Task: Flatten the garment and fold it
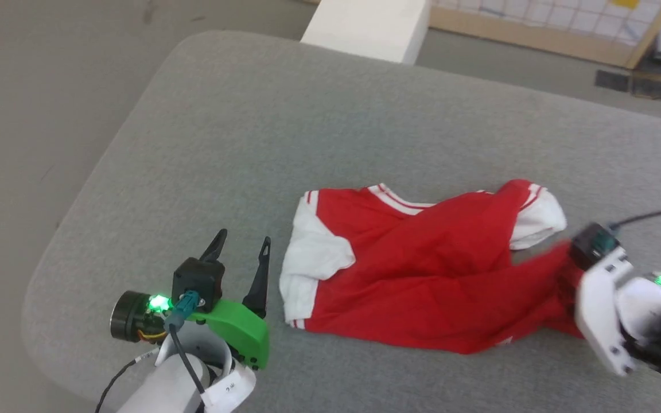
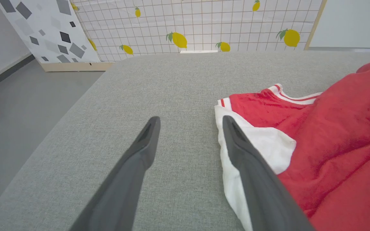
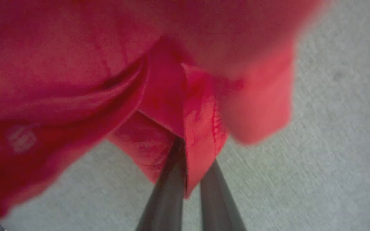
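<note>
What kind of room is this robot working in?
Probably a robot practice room, not a real home: a grey fabric-covered platform holding a red T-shirt, with a lemon-print panel and a speckled panel standing beyond it.
</note>
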{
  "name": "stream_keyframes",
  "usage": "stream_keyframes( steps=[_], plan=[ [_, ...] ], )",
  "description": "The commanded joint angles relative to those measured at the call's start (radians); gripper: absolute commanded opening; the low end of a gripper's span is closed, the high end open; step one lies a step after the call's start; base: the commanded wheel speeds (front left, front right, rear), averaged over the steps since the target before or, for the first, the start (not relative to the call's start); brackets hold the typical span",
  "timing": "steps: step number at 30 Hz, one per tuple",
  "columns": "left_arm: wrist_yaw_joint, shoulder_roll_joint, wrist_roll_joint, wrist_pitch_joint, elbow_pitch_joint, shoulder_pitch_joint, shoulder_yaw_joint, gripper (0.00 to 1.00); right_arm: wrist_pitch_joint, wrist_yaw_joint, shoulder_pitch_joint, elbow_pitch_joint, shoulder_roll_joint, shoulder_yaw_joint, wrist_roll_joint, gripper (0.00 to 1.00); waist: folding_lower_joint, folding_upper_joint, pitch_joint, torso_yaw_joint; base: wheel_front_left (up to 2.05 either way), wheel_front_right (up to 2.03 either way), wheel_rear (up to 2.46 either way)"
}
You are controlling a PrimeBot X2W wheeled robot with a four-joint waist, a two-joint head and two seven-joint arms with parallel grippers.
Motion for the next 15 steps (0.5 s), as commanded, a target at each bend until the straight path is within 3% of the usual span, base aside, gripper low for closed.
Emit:
stream_keyframes(
  steps=[1, 9, 15],
  plan=[
    [0.004, 0.008, -0.013, 0.005, -0.005, 0.002, 0.001, 1.00, 0.016, -0.002, 0.048, 0.002, -0.047, 0.005, 0.004, 0.00, 0.0000, 0.0000, -0.070, -0.072, 0.00, 0.00, 0.00],
    [0.014, 0.022, -0.033, 0.033, -0.032, 0.022, 0.007, 1.00, 0.118, -0.002, 0.194, -0.071, -0.176, -0.061, 0.067, 0.00, 0.0000, 0.0000, -0.126, -0.160, 0.00, 0.00, 0.00],
    [0.023, 0.031, -0.042, 0.043, -0.051, 0.039, 0.008, 1.00, 0.197, -0.002, 0.340, -0.120, -0.223, -0.165, 0.064, 0.00, 0.0000, 0.0000, -0.129, -0.198, 0.00, 0.00, 0.00]
  ],
)
